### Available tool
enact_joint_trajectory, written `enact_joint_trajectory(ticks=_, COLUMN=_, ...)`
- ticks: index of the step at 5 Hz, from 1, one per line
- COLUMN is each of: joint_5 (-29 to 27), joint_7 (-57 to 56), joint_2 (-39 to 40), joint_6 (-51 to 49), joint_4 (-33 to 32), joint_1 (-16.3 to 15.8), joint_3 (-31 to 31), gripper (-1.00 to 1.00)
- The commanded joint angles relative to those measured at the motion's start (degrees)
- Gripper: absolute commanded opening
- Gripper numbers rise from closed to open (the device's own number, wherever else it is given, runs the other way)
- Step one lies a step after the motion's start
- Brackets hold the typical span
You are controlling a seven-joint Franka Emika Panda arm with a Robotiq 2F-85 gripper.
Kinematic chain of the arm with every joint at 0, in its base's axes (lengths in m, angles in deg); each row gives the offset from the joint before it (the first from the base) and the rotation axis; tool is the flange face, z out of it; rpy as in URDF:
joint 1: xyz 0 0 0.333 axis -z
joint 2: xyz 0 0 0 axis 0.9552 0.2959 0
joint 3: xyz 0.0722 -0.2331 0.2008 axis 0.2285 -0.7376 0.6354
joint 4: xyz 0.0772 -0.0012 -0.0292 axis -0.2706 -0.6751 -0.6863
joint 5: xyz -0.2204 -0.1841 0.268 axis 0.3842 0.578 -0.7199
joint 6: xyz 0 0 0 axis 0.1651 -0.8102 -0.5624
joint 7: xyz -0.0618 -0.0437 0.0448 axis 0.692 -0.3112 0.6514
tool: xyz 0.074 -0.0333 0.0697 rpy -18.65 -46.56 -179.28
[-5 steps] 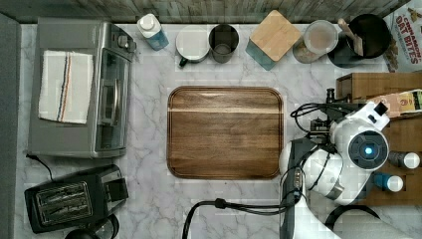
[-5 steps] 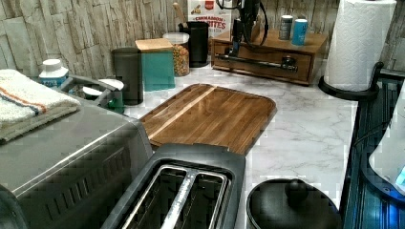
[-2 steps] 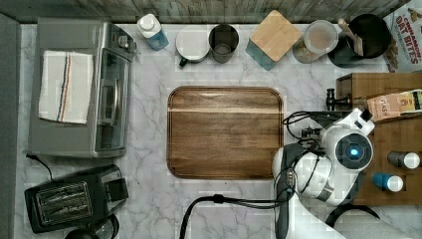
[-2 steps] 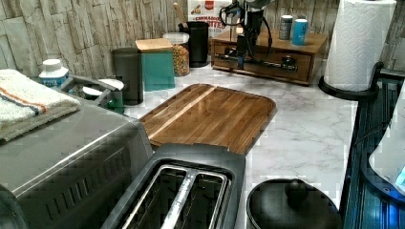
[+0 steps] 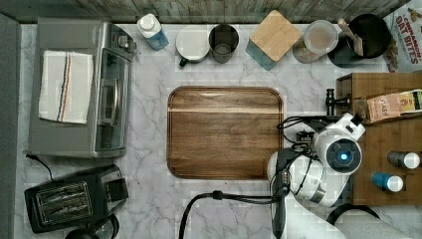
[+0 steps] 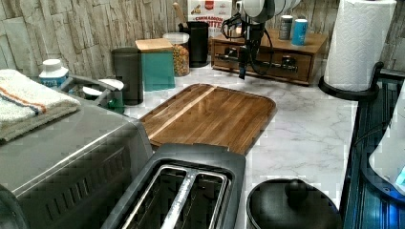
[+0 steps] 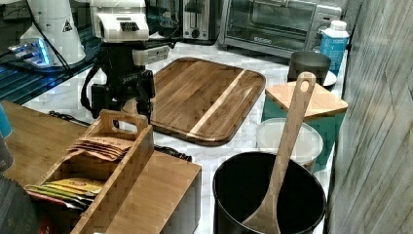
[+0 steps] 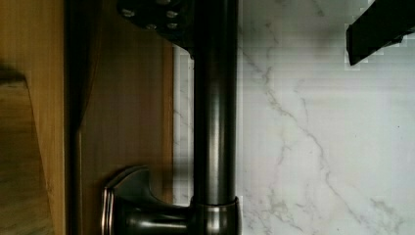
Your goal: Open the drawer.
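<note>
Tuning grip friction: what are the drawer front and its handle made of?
Drawer: looks like medium-brown wood with a smooth satin finish; grain lines run along the front in the wrist view. Handle: looks like dark metal, brushed or lightly polished; a soft highlight runs down the round bar. Could be a coated surface.

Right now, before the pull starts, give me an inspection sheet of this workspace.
Surface: marble counter, bare between items.
Job's things: drawer in the wooden box; black bar handle on posts.
Clutter: cutting board, toaster oven with towel, toaster, cup, teal canister, utensil pot, paper towel roll.
End effector: at the handle; fingers straddle the bar, not clamped.
Cables: black cable across the counter.
Surroundings: wood-plank wall.
</note>
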Motion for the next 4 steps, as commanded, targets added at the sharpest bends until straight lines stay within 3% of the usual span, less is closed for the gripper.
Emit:
enact_joint_trajectory(ticks=1, joint_5=-2.58, joint_7=-4.49, joint_2=1.93, joint_6=-6.64, joint_4=3.64, joint_1=2.86, joint_3=1.03, gripper=1.0)
enact_joint_trajectory(ticks=2, joint_5=-9.48, joint_7=-14.16, joint_2=3.43, joint_6=-6.94, joint_4=4.82, joint_1=7.96, joint_3=6.04, gripper=1.0)
enact_joint_trajectory(ticks=4, joint_5=-16.81, joint_7=-10.29, joint_2=-1.76, joint_6=-8.0, joint_4=-1.61, joint_1=4.17, joint_3=8.08, gripper=1.0)
